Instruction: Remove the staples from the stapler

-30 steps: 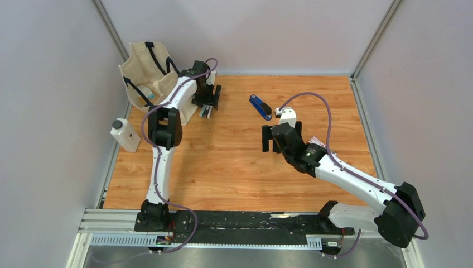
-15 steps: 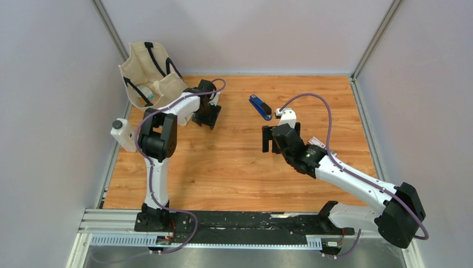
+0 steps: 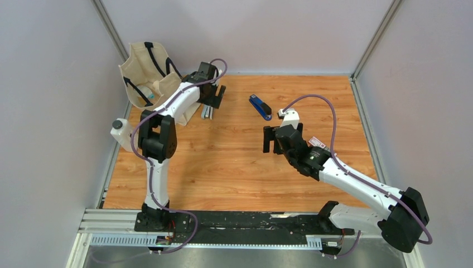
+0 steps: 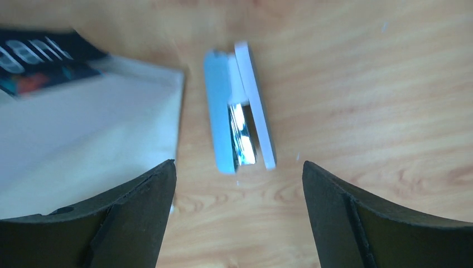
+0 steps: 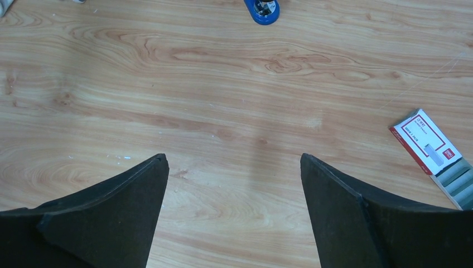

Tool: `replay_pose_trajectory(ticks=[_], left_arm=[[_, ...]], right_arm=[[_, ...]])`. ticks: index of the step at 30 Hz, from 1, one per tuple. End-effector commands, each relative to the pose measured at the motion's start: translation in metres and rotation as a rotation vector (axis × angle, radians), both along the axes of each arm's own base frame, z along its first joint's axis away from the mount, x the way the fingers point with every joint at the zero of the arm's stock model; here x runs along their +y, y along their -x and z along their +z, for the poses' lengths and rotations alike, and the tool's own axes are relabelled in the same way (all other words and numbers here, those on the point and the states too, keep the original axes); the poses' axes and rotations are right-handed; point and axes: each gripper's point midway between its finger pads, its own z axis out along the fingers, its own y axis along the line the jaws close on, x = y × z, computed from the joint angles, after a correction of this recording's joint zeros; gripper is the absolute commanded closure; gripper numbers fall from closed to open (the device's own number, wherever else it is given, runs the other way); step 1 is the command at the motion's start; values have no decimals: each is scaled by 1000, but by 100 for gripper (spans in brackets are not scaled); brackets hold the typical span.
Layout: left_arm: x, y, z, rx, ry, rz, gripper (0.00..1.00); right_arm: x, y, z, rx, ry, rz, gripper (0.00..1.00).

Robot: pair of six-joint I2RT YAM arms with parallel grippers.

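Observation:
The stapler (image 4: 239, 111) is slim and light grey and lies on the wood table with its top swung open, showing shiny metal (image 4: 243, 137) inside. In the top view the stapler (image 3: 207, 111) sits at the far left, beside the canvas bag. My left gripper (image 4: 238, 163) is open and empty, hovering just above the stapler's near end, and it shows in the top view (image 3: 214, 99). My right gripper (image 5: 233, 156) is open and empty over bare wood mid-table (image 3: 271, 140). Grey staple strips (image 5: 454, 180) lie next to a red-and-white box.
A cream canvas bag (image 3: 148, 75) stands at the far left, its pale side (image 4: 83, 128) close to the stapler. A dark blue bar with a black end (image 3: 260, 107) lies at the back centre. A white bottle (image 3: 122, 134) stands at the left edge. The red-and-white box (image 5: 425, 138) lies to the right.
My left gripper dropped over the stapler half a second ago and has since pulled back toward the far edge, uncovering it. The right arm shifted only slightly.

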Motion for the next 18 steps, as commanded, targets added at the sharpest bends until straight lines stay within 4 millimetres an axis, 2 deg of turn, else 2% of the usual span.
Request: replay_pose_trajectory(ticks=[1,7,10,18], left_arm=[[-7,-35,16,-54,-9,6,9],[-12,-58,-7,-3,-20,73,9],[-8,-65,-10,-11,10,132,9],[-11,-52,-30,63,51,153,8]], right_arm=[[4,-4,7,-36,-19,1,8],[3,-7,7,-53,-9,-1,8],[3,-7,5,-53,-1,3,9],[5,-10,6,-62,5,7,9]])
